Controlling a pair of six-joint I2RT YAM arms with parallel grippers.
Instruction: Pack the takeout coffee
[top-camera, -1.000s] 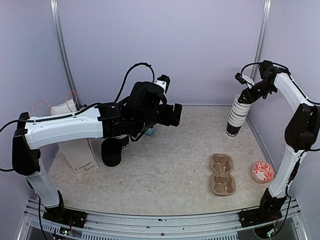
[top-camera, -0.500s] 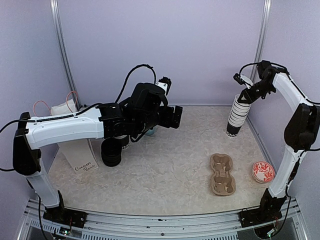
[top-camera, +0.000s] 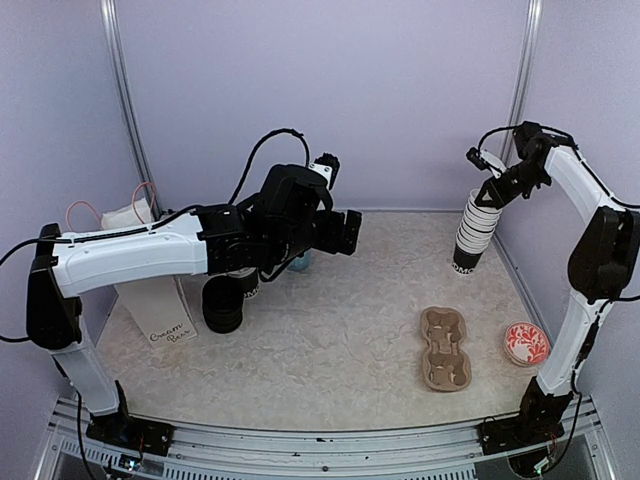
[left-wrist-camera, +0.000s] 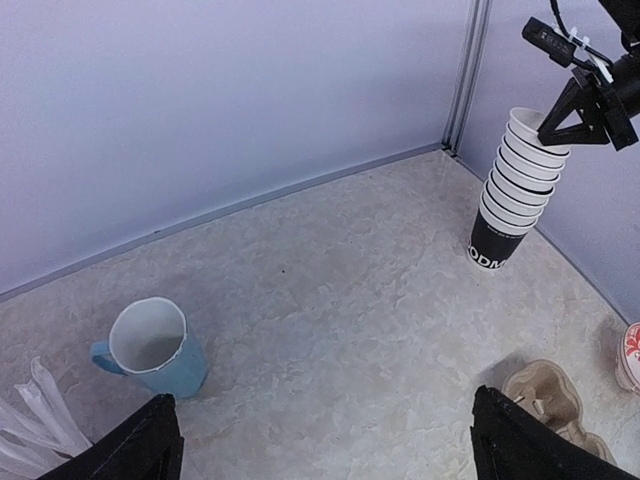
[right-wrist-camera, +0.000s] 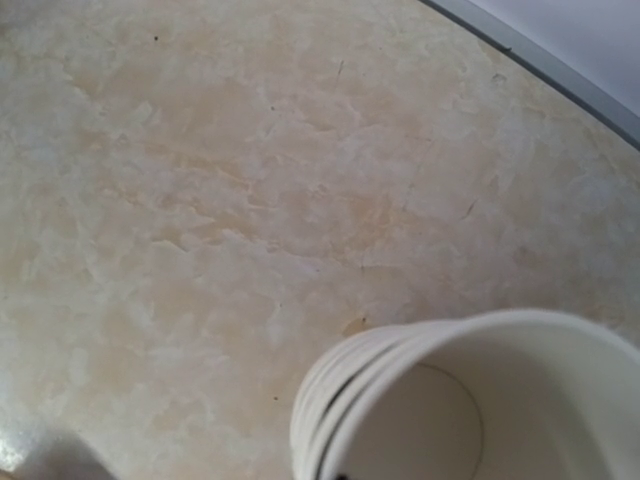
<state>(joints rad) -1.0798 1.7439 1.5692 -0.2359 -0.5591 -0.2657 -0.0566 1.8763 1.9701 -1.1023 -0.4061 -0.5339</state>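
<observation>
At the far right of the worktop (top-camera: 330, 340), the right gripper (top-camera: 490, 193) has clenched its jaws on the rolled white rim of the top cup (left-wrist-camera: 533, 128), which crowns the nested black paper stack (top-camera: 470, 240). The left gripper (top-camera: 349, 232) hangs mid-air, jaws released. A moulded two-well pulp carrier (top-camera: 444, 348) lies nearby.

Two stacks of black cups (top-camera: 472, 232), one blue mug (left-wrist-camera: 152, 348), one cardboard carrier (top-camera: 444, 347), one white bag (top-camera: 160, 310)
</observation>
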